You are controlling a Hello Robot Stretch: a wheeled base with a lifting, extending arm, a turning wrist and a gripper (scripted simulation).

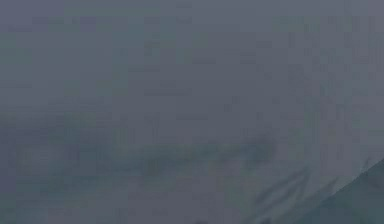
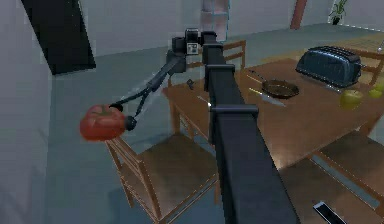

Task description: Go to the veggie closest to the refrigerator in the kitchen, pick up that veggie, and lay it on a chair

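Note:
A round red veggie, a tomato (image 2: 100,123), hangs at the far end of my gripper (image 2: 122,114) in the arm side view's left, clear of the floor behind it, so the gripper holds it. The dark arm (image 2: 235,130) rises from the bottom edge to the white marker squares (image 2: 200,42). A wooden chair (image 2: 178,166) stands just below and to the right of the tomato, its backrest (image 2: 128,165) nearest the veggie and its seat bare.
A wooden table (image 2: 300,125) right of the arm carries a toaster (image 2: 330,65), a dark pan (image 2: 279,88) and green fruit (image 2: 351,99). More chairs stand at the far side (image 2: 233,50) and lower right (image 2: 357,157). A plain grey surface (image 1: 190,100) faces the forward view.

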